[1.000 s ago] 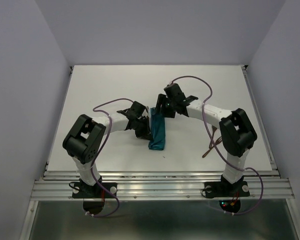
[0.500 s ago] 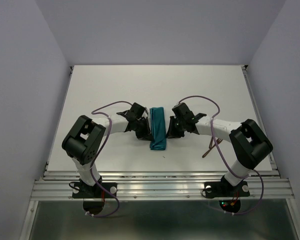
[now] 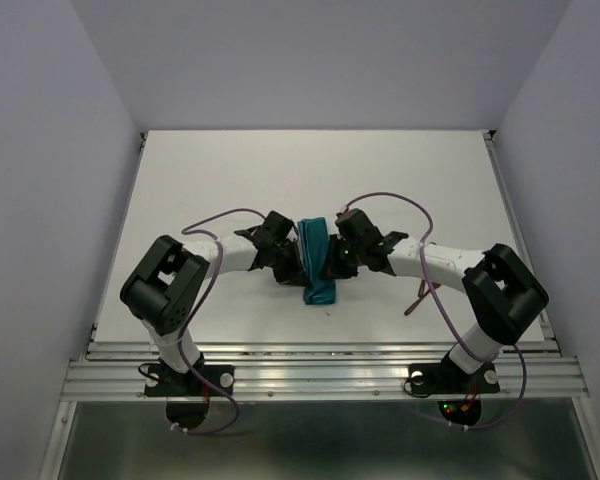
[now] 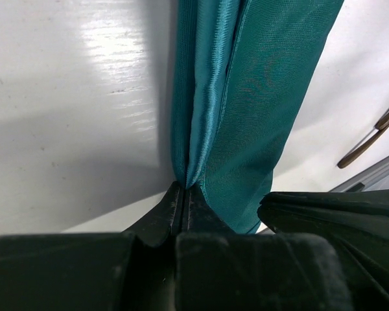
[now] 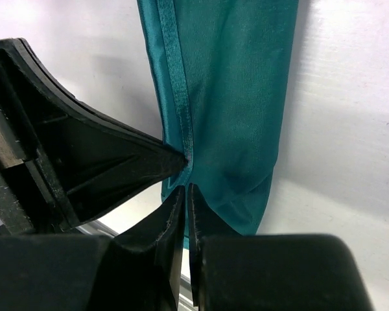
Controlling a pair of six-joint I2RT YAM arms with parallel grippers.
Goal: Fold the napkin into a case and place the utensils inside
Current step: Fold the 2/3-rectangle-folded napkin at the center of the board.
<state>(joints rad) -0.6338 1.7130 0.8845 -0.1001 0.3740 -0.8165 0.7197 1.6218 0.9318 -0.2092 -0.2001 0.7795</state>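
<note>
At the middle of the table (image 3: 200, 180), the left hand (image 4: 183, 194) was clamped on the left edge of the napkin (image 3: 313, 238), a narrow folded strip. The right hand (image 5: 185, 194), fingers nearly together, pinched the cloth just beside it. The 2 utensils (image 3: 418, 300) lay well right.

- We find the napkin (image 3: 317, 250) lying on the table (image 3: 210, 180) near its middle, its long axis running from 12 to 6 o'clock.
- At its 9 o'clock we see the left gripper (image 4: 183, 193), with its tips touching the cloth's edge.
- At its 3 o'clock we see the right gripper (image 5: 186, 189), meeting the cloth just beside the left one.
- We place the utensils (image 3: 421, 295) on the table at the napkin's 4 o'clock, well apart from it.
</note>
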